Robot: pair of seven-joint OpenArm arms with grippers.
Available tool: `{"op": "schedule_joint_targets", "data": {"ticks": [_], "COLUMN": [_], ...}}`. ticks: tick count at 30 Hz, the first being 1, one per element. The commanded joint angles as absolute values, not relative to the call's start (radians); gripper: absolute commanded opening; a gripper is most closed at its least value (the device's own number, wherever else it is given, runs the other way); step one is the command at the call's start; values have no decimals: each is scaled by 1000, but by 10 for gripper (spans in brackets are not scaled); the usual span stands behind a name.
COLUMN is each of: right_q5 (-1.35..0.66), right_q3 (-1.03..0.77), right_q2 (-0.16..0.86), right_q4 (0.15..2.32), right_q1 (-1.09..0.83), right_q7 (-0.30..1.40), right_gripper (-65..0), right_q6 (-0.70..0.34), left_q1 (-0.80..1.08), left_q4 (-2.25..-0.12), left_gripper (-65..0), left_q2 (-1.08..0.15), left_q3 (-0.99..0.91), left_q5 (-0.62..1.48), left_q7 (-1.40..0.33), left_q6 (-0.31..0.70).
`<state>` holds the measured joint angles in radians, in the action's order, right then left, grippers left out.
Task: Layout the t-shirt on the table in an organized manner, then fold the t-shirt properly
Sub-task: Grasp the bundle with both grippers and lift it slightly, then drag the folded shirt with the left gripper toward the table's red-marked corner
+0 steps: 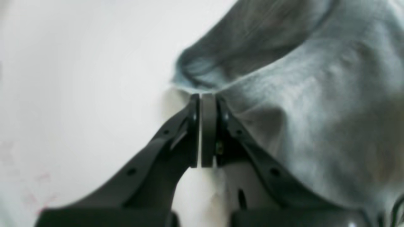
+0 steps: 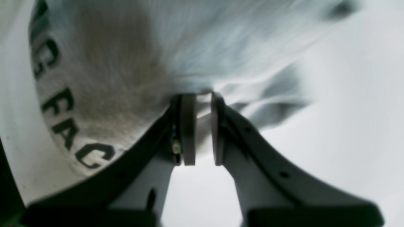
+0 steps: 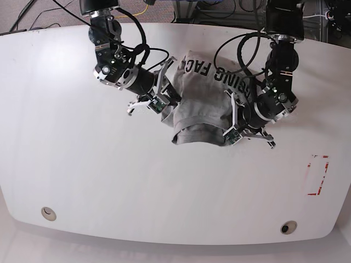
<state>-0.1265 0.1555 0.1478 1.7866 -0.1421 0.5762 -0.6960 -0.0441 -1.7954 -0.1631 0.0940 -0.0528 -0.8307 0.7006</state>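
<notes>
The left hand [image 1: 202, 96] fills the lower half of the left wrist view, its two dark pads pressed flat together with only a hairline between them, and a thin edge of the t-shirt [image 1: 315, 94] is pinched at their tips. From that pinch the grey cloth rises to the right in a soft mound, a rolled fold curling over at the top, while the white surface [image 1: 79, 78] lies bare to the left with a faint red smudge near the lower corner. In the right wrist view, the right hand [image 2: 202, 97] stands with its pads a narrow way apart, and a bunched fold of the t-shirt [image 2: 132, 56] is caught between them at the tips. The black letters "FAC" run down the left of the cloth, and the surface [image 2: 353, 110] shows pale on the right. In the base view, the t-shirt [image 3: 203, 109] sits crumpled near the far middle of the surface [image 3: 109, 181], lettering uppermost at its far side. The right hand [image 3: 164, 101] grips its left edge and the left hand [image 3: 233, 129] its right lower corner. A red rectangular outline [image 3: 317, 175] is marked well to the right, and two round holes [image 3: 48, 213] lie near the front edge.
</notes>
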Motion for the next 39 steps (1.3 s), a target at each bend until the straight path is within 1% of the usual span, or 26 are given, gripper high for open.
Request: {"op": "schedule_joint_targets", "data": {"ticks": [1, 7, 10, 19, 24, 31, 39], "right_q5": [-134, -137, -137, -139, -139, -140, -140], "right_q3": [153, 101, 71, -25, -70, -120, -143], "right_q2": [154, 166, 166, 166, 166, 166, 166], "right_q4": [1848, 1937, 1959, 1966, 1966, 1966, 1966], "right_q1": [-133, -139, -142, -145, -154, -163, -182], "right_q7": [552, 552, 552, 552, 552, 550, 550], "right_gripper": [-575, -575, -574, -574, -574, -574, -575], "right_q6": [-698, -698, -698, -698, -698, -698, -698], "left_q1": [-61, -62, -62, -58, -54, -27, -19], "left_q4": [-1853, -1916, -1917, -1886, -1825, -1725, -1491], "left_gripper": [-650, -650, -650, -650, -650, -650, -650], "left_q2": [-171, -156, -128, -120, -99, -73, -76], "left_q3": [91, 39, 53, 254, 326, 334, 331], "left_q5": [-48, -48, -51, -142, -173, -240, -251], "left_q7": [-816, -786, -754, -636, -595, -496, -387], "left_q6": [698, 698, 698, 698, 698, 647, 638]}}
